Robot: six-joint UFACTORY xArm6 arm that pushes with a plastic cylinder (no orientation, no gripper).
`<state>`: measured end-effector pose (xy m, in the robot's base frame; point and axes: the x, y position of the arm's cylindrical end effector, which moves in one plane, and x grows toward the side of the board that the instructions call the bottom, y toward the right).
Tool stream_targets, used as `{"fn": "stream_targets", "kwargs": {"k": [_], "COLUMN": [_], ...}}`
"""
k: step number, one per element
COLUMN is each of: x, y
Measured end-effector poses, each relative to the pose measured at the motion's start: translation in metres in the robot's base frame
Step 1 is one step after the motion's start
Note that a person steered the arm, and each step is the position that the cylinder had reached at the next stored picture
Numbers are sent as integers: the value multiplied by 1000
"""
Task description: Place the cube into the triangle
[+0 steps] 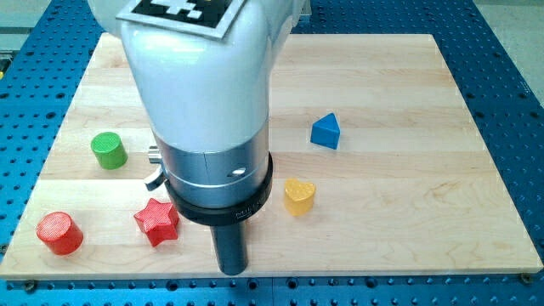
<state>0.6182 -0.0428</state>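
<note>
A blue triangle-shaped block [325, 132] lies right of the board's middle. I see no cube; my large white and silver arm [204, 102] hides much of the board's upper middle. My tip [231, 271] rests near the board's bottom edge. It is just right of a red star [157, 222] and down-left of a yellow heart [298, 195], touching neither. The blue block is far up-right of the tip.
A green cylinder [109, 150] stands at the view's left. A red cylinder [59, 233] stands at the bottom left corner. The wooden board [408, 195] lies on a blue perforated table [510, 76]; its bottom edge is right under the tip.
</note>
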Motion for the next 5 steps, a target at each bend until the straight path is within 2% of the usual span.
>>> {"fn": "stream_targets", "kwargs": {"k": [3, 5], "x": [1, -21], "y": [0, -40]}}
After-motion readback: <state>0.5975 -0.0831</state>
